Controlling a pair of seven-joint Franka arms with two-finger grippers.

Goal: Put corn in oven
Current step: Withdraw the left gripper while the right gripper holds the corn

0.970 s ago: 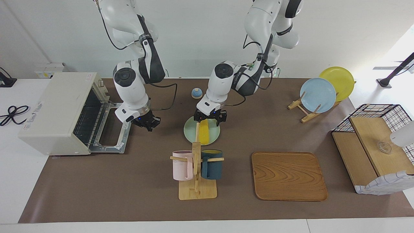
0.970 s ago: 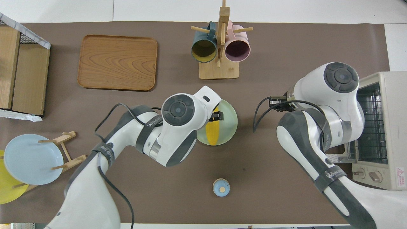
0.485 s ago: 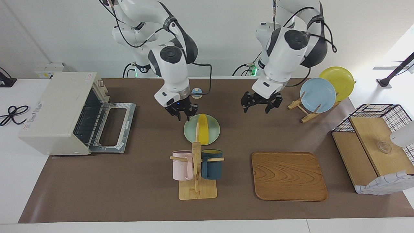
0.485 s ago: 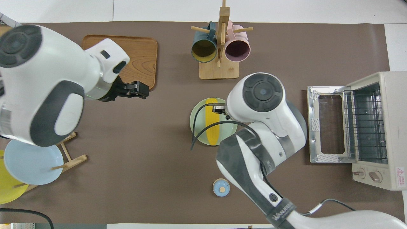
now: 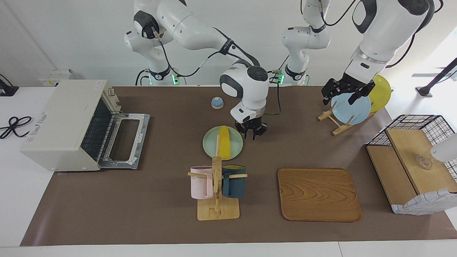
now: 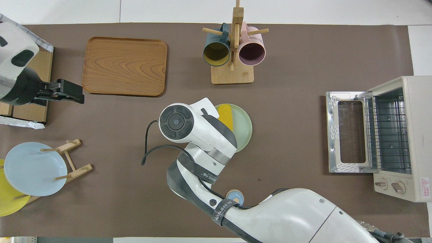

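Note:
The yellow corn (image 5: 224, 142) lies on a pale green plate (image 5: 210, 147) in the middle of the table. In the overhead view the corn (image 6: 225, 114) is partly covered by my right arm. My right gripper (image 5: 252, 135) is low beside the plate, on the side toward the left arm's end; it looks open and empty, and is not touching the corn. The cream-white oven (image 5: 60, 121) stands at the right arm's end with its door (image 5: 123, 139) folded down open. My left gripper (image 5: 339, 101) is raised near the wooden tray, open and empty.
A wooden mug rack (image 5: 217, 200) with a pink and a dark blue mug stands just farther from the robots than the plate. There is also a wooden tray (image 5: 319, 194), a plate rack with a blue plate (image 5: 351, 107) and a yellow plate, a wire-and-wood basket (image 5: 414, 160) and a small blue lid (image 5: 217, 102).
My right gripper has crossed from the oven's side of the green plate to its other side. My left arm has lifted and swung out toward the wooden tray. The corn has not moved.

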